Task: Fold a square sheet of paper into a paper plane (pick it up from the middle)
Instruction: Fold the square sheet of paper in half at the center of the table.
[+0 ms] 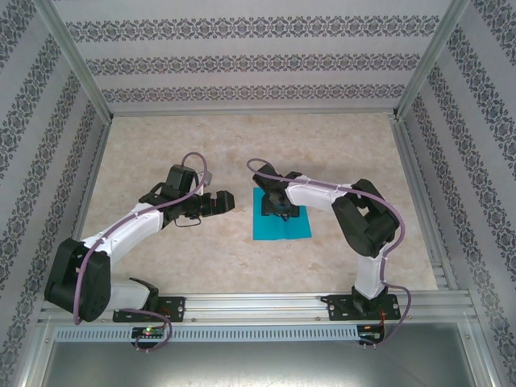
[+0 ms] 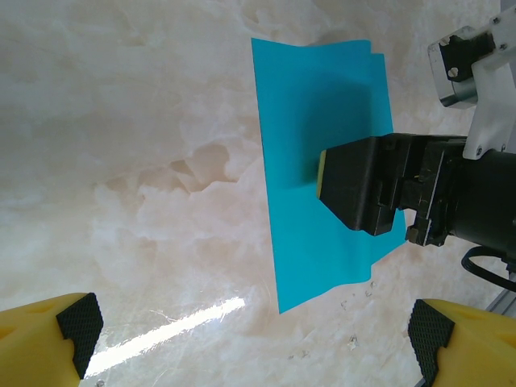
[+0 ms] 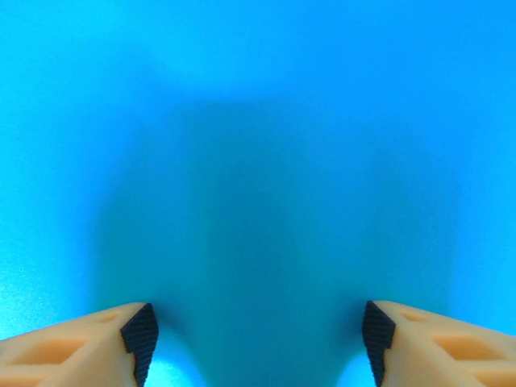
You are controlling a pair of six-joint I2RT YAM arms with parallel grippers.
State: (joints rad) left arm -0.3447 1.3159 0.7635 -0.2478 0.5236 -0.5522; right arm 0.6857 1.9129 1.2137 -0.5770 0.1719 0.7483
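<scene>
Teal square sheet of paper flat on my worktop centre-right, near-square, no long axis I can tell, right end effector spread wide on its middle, left end effector wide apart just left of it

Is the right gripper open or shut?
Open: the right gripper shows both fingertips wide apart above the paper.
</scene>
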